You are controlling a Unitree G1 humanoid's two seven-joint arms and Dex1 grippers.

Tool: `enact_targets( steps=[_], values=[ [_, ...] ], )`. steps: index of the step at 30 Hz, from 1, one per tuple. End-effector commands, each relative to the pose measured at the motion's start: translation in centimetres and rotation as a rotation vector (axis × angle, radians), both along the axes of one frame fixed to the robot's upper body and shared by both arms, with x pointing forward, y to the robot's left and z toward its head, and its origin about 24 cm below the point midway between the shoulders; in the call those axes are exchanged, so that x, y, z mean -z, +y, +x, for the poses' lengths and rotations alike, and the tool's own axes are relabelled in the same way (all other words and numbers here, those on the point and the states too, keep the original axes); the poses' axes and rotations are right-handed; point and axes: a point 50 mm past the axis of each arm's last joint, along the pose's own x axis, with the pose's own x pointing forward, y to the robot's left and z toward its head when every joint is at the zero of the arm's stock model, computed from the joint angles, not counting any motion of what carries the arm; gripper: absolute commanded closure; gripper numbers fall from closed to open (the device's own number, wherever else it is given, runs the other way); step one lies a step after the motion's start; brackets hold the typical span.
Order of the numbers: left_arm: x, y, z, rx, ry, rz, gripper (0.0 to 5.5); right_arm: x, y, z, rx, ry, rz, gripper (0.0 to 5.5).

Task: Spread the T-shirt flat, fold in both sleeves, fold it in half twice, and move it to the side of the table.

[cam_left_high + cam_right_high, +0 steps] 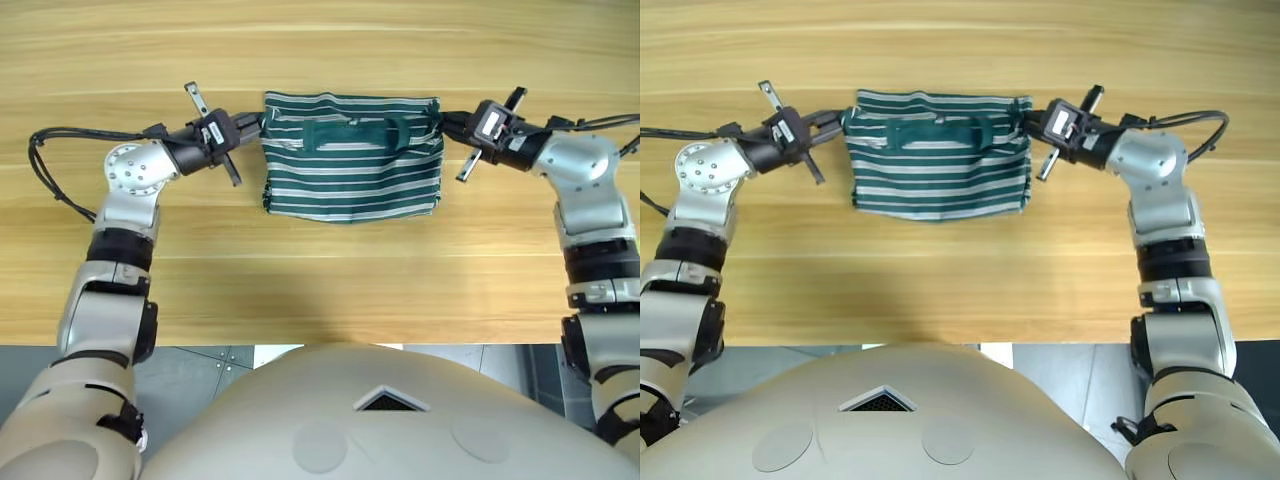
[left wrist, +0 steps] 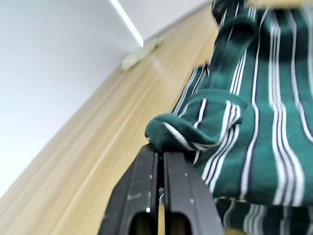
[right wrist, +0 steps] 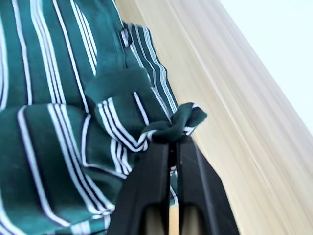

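Folded T-shirt (image 1: 350, 170) on the bench (image 1: 320, 280) — left end effector (image 1: 257, 126) and right end effector (image 1: 446, 121) each clench 1 far corner. A half-fold seems in hand — next, carry both corners farther away together.

— How do my arms sit?
— I have both reaching forward, elbows bent, forearms turned inward to face each other. My left tool (image 1: 257, 125) points right, my right tool (image 1: 445, 121) points left, and the two are level.
— And the fingers?
— Pressed together on both tools, each pinching a far corner of the T-shirt (image 1: 350, 160).
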Motion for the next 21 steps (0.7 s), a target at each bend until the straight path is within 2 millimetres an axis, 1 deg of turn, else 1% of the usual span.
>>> enact_targets(
  steps=[1,4,7,10,14,18,21],
  values=[
    [1.0,-1.6,2.1,-0.062,-0.009,0.085,5.48,0.6,0.3,2.7,0.094,0.002,-0.031,5.5],
    [0.7,-2.8,3.5,-0.122,-0.017,0.051,5.48,1.1,0.8,4.1,0.153,0.017,0.001,5.5],
    [0.3,-3.5,4.5,-0.176,-0.025,0.039,5.48,1.4,1.5,4.9,0.183,0.025,0.018,5.5],
    [-0.3,-3.8,5.4,-0.253,-0.047,0.016,5.48,1.8,2.3,5.5,0.227,0.037,0.038,5.5],
    [-0.9,-3.9,5.9,-0.297,-0.064,-0.021,5.48,1.9,2.8,5.7,0.261,0.038,0.089,5.5],
    [-0.4,-4.1,6.2,-0.349,-0.047,0.013,5.48,1.9,2.7,6.0,0.317,0.036,0.112,5.5],
    [0.7,-4.7,6.0,-0.376,0.009,0.058,5.48,3.2,2.6,5.6,0.359,0.079,0.07,5.5]
  ],
)
